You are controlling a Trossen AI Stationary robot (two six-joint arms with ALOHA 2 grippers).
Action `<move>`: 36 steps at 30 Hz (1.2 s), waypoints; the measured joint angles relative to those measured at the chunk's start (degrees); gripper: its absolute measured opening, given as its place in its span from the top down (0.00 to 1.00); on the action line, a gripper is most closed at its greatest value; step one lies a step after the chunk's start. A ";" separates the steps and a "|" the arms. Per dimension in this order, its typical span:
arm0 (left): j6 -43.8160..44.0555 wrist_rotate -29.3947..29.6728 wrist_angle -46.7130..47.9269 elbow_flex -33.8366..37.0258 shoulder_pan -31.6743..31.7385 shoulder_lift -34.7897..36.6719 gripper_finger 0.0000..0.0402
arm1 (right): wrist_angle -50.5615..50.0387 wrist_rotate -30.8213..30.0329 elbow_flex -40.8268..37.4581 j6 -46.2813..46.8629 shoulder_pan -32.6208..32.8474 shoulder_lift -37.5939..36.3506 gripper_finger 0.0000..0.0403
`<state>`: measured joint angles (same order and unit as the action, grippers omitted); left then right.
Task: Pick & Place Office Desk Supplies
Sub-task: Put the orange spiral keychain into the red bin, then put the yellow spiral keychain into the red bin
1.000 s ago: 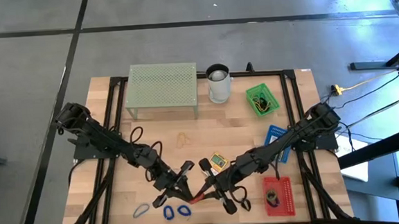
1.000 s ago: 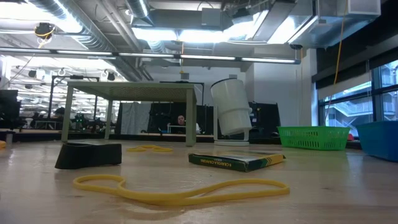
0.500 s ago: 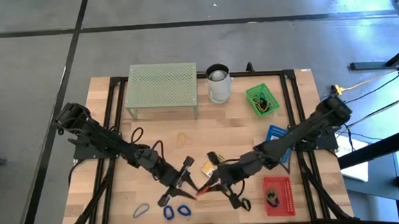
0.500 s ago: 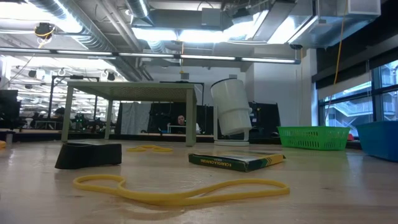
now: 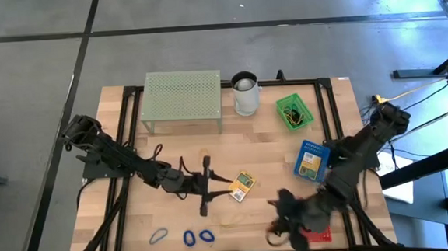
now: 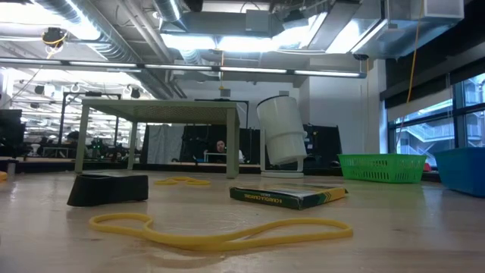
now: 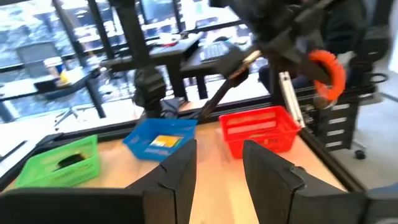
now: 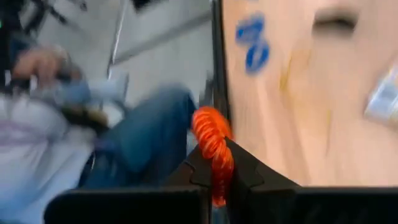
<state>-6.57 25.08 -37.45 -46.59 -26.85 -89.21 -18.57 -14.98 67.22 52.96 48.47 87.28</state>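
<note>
My right gripper (image 5: pixel 281 227) is shut on an orange rubber band (image 8: pixel 210 140) near the table's right front, beside the red basket (image 5: pixel 318 233). The left wrist view shows the band (image 7: pixel 324 71) above that basket (image 7: pixel 258 127). My left gripper (image 5: pixel 212 182) stands open at the table's middle with nothing between its fingers (image 7: pixel 180 171), pointing toward a yellow card pack (image 5: pixel 243 184) that lies flat. Blue rubber bands (image 5: pixel 196 237) lie at the front edge. A yellow rubber band (image 6: pixel 220 233) and a black binder clip (image 6: pixel 106 188) rest on the wood. My right gripper pinches the orange rubber band between its two fingers; a bunched loop of it (image 8: pixel 208 130) sticks out past the fingertips. The band is lifted clear of the table, above the red basket's rim.
At the back stand the pale green mesh stand (image 5: pixel 183 97), the white cup (image 5: pixel 245 93) and a green basket (image 5: pixel 294 111). A blue basket (image 5: pixel 310 161) holding a yellow pack sits at the right. A person in jeans (image 8: pixel 137 143) sits beyond the table's front edge.
My right gripper has carried the orange band from the table's front middle toward the right edge, to the red basket. My left gripper has let go of the band, opened, and drawn back from the front edge toward the table's middle.
</note>
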 joint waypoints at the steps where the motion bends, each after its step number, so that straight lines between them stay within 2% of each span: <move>1: 0.26 0.68 0.21 -0.02 0.00 0.00 0.69 | -2.61 0.29 0.00 2.74 1.69 -0.01 0.96; 9: 0.36 2.23 0.44 -0.02 0.00 0.00 0.69 | -26.04 1.89 -1.91 30.62 10.39 0.50 0.95; 14: 2.74 10.80 0.47 0.01 -0.04 0.36 0.69 | -28.46 8.63 -7.07 43.94 11.24 0.52 0.95; 17: 5.63 14.91 2.46 0.01 0.02 1.38 0.70 | -27.42 11.38 -10.32 46.54 11.17 0.53 0.95; 24: 10.38 14.23 9.62 0.03 -0.04 4.00 0.71 | -27.42 11.37 -12.09 47.11 10.73 0.53 0.91; 31: 12.29 14.10 12.83 0.03 -0.04 4.21 0.72 | -27.38 11.38 -12.09 46.93 10.56 0.53 0.76; 36: 22.74 10.13 22.29 0.03 -0.65 4.65 0.73 | -27.38 11.37 -12.09 46.91 10.45 0.53 0.63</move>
<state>16.16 35.21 -15.17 -46.57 -27.50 -84.56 -45.95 -3.62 55.13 99.88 58.92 87.81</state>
